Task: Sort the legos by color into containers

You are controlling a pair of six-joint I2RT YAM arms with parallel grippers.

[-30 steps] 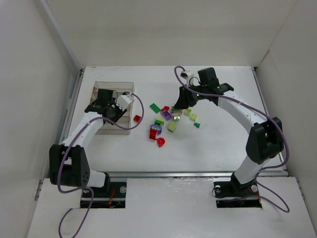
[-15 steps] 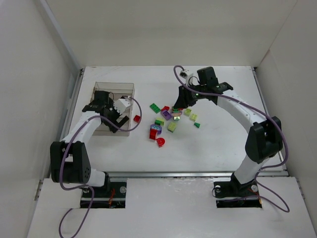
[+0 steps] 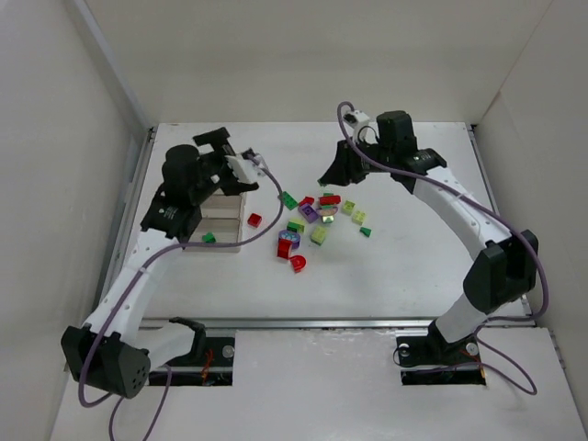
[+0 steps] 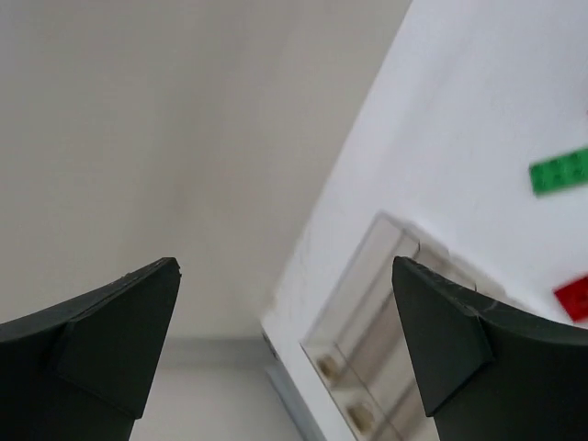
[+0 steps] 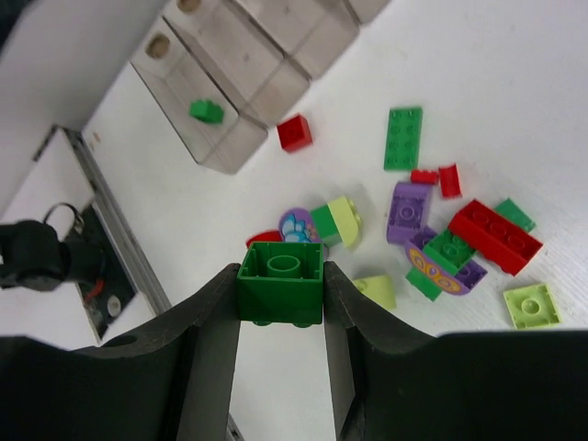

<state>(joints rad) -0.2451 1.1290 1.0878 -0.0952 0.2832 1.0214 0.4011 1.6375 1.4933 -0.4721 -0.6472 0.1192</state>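
Jaws of the right gripper (image 5: 280, 299) are clamping a dark green brick (image 5: 280, 274), hanging above the loose legos (image 5: 432, 230) on the table (image 5: 514, 83). The left gripper (image 4: 285, 266) is standing wide open and empty, raised near the container (image 4: 360, 296). A small green piece (image 5: 207, 111) is lying in the container's compartment nearest the arms' bases.

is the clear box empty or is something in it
Not empty: one green brick lies in the end compartment of the box; the others in view look bare.
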